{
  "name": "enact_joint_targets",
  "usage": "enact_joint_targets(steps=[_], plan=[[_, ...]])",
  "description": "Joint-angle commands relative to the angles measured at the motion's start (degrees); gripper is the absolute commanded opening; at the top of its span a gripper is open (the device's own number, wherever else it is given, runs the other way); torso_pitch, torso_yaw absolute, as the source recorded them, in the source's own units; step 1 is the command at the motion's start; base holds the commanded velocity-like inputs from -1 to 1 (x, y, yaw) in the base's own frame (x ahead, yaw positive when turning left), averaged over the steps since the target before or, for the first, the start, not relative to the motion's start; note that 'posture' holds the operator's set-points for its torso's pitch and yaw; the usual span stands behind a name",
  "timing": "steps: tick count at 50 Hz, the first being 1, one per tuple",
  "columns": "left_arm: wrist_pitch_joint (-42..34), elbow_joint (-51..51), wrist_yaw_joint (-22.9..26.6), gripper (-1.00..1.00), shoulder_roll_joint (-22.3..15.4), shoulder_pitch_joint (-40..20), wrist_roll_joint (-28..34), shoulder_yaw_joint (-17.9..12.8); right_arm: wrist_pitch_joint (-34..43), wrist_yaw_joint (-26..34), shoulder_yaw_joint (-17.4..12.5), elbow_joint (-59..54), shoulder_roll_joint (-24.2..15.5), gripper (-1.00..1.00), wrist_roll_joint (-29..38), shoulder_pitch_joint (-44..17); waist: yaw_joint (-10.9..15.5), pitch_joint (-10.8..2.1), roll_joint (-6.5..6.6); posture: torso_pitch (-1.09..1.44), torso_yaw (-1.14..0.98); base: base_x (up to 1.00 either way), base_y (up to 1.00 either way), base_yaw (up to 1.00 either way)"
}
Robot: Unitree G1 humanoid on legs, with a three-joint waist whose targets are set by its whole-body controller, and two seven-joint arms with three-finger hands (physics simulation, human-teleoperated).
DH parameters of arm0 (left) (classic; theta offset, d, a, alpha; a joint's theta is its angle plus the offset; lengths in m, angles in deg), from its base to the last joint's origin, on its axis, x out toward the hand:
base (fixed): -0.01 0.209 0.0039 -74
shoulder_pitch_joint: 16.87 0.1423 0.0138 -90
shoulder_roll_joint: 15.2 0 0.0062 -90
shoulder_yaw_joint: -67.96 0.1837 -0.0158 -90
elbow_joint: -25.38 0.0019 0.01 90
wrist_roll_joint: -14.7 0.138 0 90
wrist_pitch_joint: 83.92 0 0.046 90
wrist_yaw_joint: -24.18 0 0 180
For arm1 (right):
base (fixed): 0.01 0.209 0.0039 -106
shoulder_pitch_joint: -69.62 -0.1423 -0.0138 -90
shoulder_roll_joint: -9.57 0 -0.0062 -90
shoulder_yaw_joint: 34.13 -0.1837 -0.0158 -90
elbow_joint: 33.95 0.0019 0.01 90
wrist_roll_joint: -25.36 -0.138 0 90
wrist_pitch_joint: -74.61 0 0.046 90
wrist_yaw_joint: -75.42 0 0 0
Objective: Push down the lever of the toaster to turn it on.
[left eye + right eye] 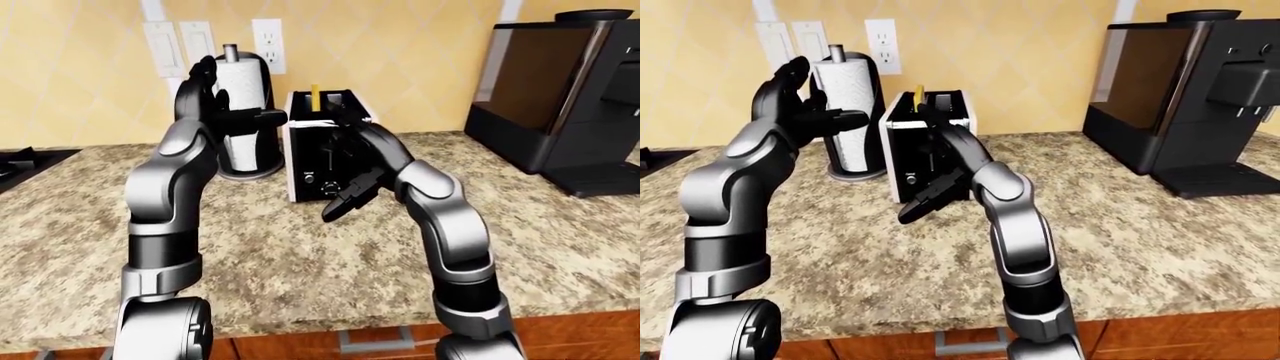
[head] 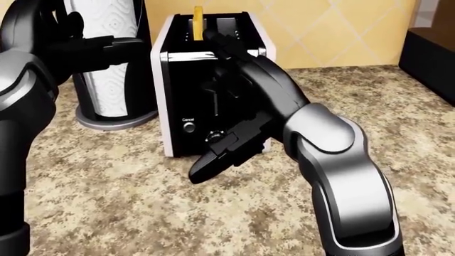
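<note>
Counting what's showing: one toaster (image 2: 181, 80) sitting on one granite counter (image 1: 300, 255), one yellow slice (image 2: 198, 24) sticking out of its slot, one paper towel roll (image 1: 243, 112) standing left of it, one coffee machine (image 1: 560, 97) far right, two robot hands, one wall outlet (image 1: 268, 34), two light switches (image 1: 178, 45).

Yellow tiled wall (image 1: 90, 105), white outlets (image 1: 268, 35), speckled granite counter (image 1: 300, 255), wooden cabinets (image 1: 590, 334)
</note>
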Motion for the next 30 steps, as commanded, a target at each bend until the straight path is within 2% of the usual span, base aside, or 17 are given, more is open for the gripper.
enact_joint_targets(steps=[1,30], plan=[[1.7,-1.89,0.08,1.0,-0.52,-2.0,0.0,-0.36,-0.44,-0.68,-0.26,-0.59,-0.14,1.0,0.41,-1.23,0.06,-0.39,0.18,-0.37,0.0,0.0,0.0,0.0],[2.28,-1.09,0.09,1.0,-0.61,-2.21,-0.13,-0.45,-4.56,-1.84,-0.52,-5.8,0.17,1.0,-0.43,-0.02,0.22,-0.19,0.15,-0.37,0.0,0.0,0.0,0.0]])
